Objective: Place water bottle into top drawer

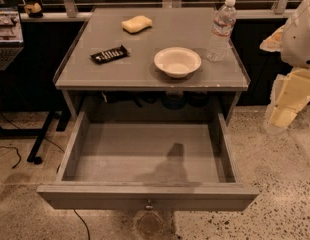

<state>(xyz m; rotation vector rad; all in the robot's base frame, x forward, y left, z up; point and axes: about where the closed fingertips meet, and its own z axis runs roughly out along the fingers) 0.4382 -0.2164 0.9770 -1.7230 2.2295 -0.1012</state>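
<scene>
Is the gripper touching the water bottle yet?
Apart: camera view shows the gripper raised at right, off the table, well clear of the upright water bottle.

Dim, warm-ish light here. The grey table [145, 71] sits on a speckled terrazzo floor [275, 184]. Behind it there's a pale ledge [50, 17] over dark panels [40, 59], and a black desk leg [43, 136] to its left. The gripper [281, 115] hangs off its right side.

Camera looks steeply down from the front onto table [140, 70], drawer [145, 191], right-edge pincer [284, 113].

Office-like space, terrazzo floor [275, 184], laptop [5, 54], floor cables [10, 151], pincer [281, 118] at right edge
</scene>
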